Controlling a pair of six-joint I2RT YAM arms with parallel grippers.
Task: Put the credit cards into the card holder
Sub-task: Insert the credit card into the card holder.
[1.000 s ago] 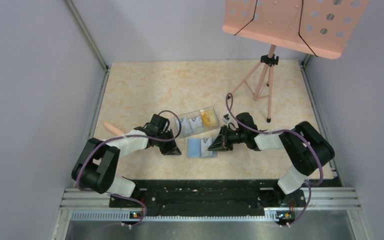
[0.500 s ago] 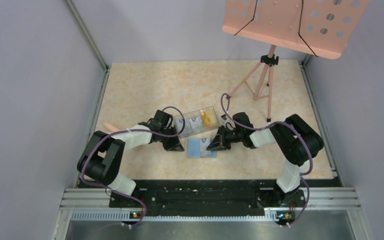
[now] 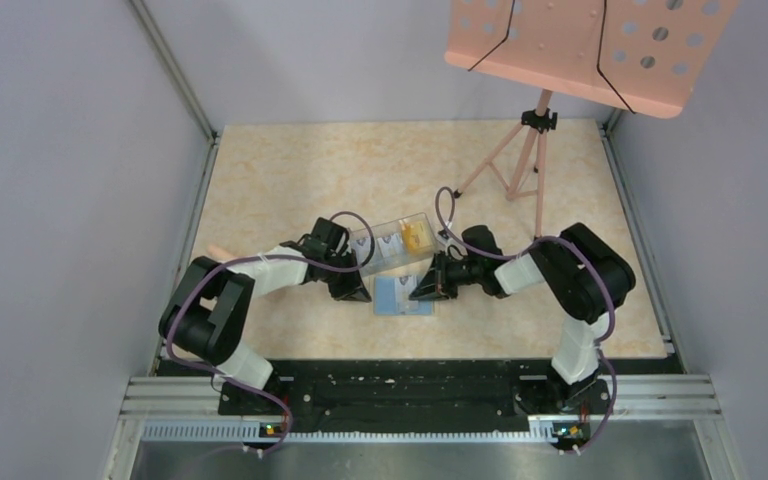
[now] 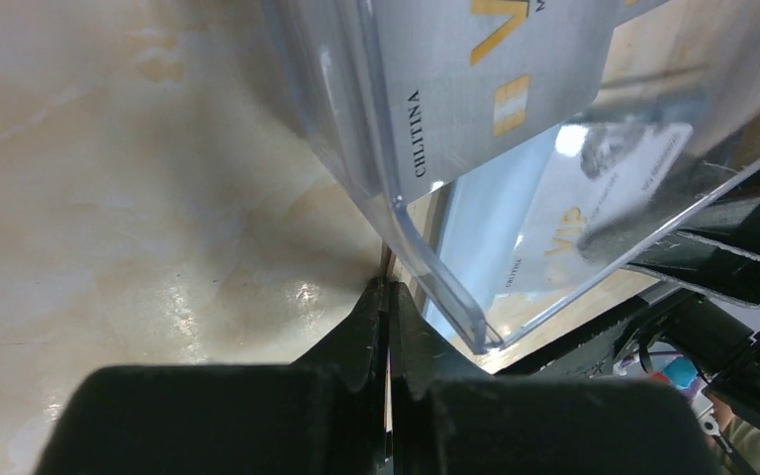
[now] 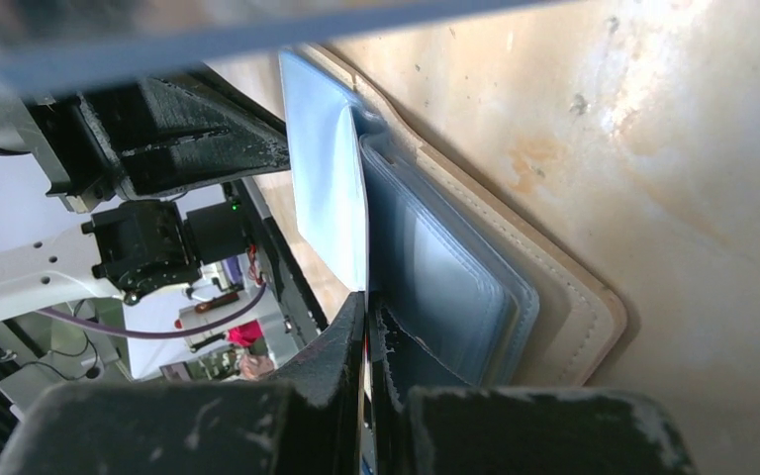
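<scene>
Both arms have closed inward: left end effector (image 3: 357, 292), clenched on the card holder's edge, at the corner of the clear box (image 3: 388, 224) holding the credit cards (image 3: 392, 250); right end effector (image 3: 422, 291), clenched on a card partly in the open card holder (image 3: 395, 298) beside the box, so loading looks under way.

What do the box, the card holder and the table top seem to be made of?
Box: clear hard plastic, glossy; cards show through its wall. Card holder: perhaps leather or imitation, matte tan, thick rim; light blue see-through sleeves inside. Table top: smooth, slightly shiny, beige marble pattern; probably laminate, not certain.
</scene>
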